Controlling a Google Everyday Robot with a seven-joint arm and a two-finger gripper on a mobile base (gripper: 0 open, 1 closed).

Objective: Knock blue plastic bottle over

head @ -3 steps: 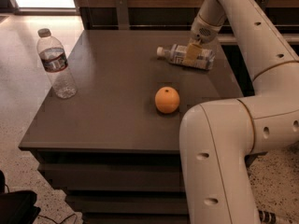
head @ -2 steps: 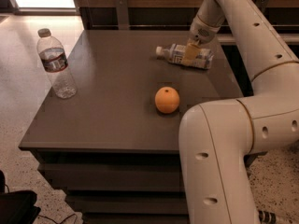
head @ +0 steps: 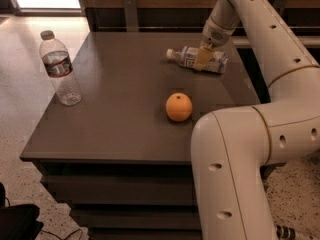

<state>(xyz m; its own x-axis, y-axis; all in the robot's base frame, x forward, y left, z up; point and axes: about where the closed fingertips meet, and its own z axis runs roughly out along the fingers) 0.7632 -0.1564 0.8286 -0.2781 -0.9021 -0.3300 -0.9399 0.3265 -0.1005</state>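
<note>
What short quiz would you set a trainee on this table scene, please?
1. True or false: the blue plastic bottle stands upright.
2. Which thing stands near the table's left edge? A) the orange B) the grey-capped bottle C) the blue plastic bottle
3. In a few words, where is the gripper?

Key: 1. False: it lies on its side at the table's far right. 2. B. 3. Down at the middle of the lying blue plastic bottle.
</note>
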